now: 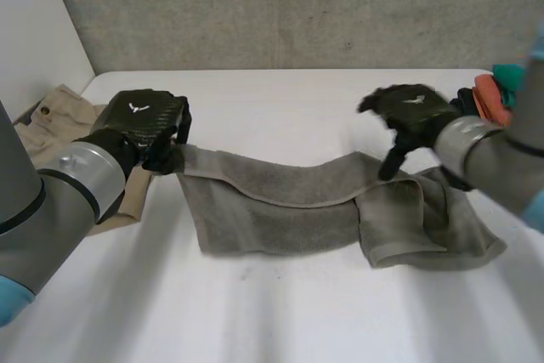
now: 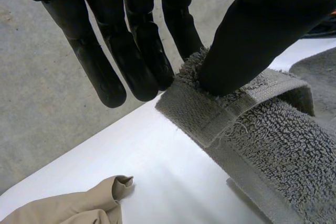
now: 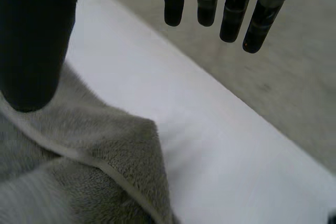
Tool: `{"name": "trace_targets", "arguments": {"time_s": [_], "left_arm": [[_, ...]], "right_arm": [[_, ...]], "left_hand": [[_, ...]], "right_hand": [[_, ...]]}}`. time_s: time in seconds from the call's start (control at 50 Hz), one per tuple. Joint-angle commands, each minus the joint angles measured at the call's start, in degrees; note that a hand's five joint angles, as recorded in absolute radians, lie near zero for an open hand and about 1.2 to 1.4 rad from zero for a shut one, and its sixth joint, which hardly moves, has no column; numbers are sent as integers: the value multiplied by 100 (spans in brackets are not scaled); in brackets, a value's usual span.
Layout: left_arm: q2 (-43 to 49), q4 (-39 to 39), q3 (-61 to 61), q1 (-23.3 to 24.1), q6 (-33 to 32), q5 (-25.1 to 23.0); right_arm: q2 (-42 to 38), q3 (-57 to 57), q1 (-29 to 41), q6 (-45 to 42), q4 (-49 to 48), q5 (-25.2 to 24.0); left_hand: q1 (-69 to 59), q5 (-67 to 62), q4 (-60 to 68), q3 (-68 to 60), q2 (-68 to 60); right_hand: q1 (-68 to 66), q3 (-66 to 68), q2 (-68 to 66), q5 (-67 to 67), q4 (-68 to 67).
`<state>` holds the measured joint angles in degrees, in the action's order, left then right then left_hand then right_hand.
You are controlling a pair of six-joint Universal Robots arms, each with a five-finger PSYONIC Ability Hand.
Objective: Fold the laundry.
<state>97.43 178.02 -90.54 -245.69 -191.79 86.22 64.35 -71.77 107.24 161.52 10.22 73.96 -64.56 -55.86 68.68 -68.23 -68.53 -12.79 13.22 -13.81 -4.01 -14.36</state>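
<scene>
The towel [image 1: 289, 206] is plain grey, its hem band a shade paler. The left hand [image 1: 140, 116] and right hand [image 1: 412, 112] are black, each with a small white mark on its back. The table [image 1: 280, 312] is white, the garment [image 1: 47, 125] beige, with an orange cloth [image 1: 489, 95] and a teal cloth [image 1: 510, 72]

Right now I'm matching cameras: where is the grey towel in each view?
Head view: grey towel lies stretched across the white table.
Left wrist view: its hemmed corner, pinched by the left hand.
Right wrist view: beneath the open right hand.
Shared landmark: the white table.
</scene>
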Motion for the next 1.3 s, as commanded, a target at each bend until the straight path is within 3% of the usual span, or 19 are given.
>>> {"name": "trace_targets", "arguments": {"time_s": [0.02,0.18,0.36,0.52,0.62,0.66,0.86,1.0,1.1,1.18,1.3], "left_arm": [[-5,5,10,-84,10,-9],[-40,-4,10,-119,1,-9],[-67,-4,10,-146,-8,-9],[-58,-4,-7,-146,-8,-9],[-14,5,10,-172,-16,-9],[47,40,36,-172,-16,-9],[776,576,721,-181,-43,62],[1479,1278,2004,-181,-227,378],[1814,2287,3101,-93,-701,580],[1762,3087,3315,-6,-834,677],[1419,3301,2850,197,-834,703]], "right_arm": [[886,-1268,-915,1584,-64,-75],[386,-1533,-1100,1584,-257,-49],[-975,-647,-1074,1681,-398,-23],[-1531,-92,-1074,1707,-416,-22],[-1689,101,-1030,1707,-416,-31],[-1707,215,-986,1707,-442,-40],[-1619,1085,-916,1505,-530,-31],[-1724,2245,-714,294,-820,135],[-1725,3159,-521,-1129,-2116,653],[-1436,3301,-450,-1290,-3286,655],[-951,2976,-415,-1228,-3220,268]], "left_hand": [[-1544,-1414,1132,-1177,-1147],[-1544,-1414,1132,-1177,-1147],[-1544,-1414,1132,-1177,-1147],[-1544,-1414,1132,-1177,-1147],[-1544,-1414,1132,-1177,-1147],[-1544,-1414,1132,-1177,-1147],[-1544,-1414,1132,-1177,-1147],[-1544,-1414,1132,-1177,-1147],[-1544,-1414,1132,-1177,-1147],[-1544,-1414,1132,-1177,-1147],[-1544,-1414,1132,-1177,-1147]], "right_hand": [[-117,73,-14,6,41],[-301,258,-198,-178,-144],[-1780,1737,-1678,-1658,-1623],[-2706,2663,-2603,-2583,-2549],[-4703,4660,-4601,-4581,-4546],[-6709,6666,-6607,-6587,-6552],[-6721,6678,-6619,-6599,-6564],[-6721,6678,-6619,-6599,-6564],[-6721,6678,-6619,-6599,-6564],[-6721,6678,-6619,-6599,-6564],[-6721,6678,-6619,-6599,-6564]]}}
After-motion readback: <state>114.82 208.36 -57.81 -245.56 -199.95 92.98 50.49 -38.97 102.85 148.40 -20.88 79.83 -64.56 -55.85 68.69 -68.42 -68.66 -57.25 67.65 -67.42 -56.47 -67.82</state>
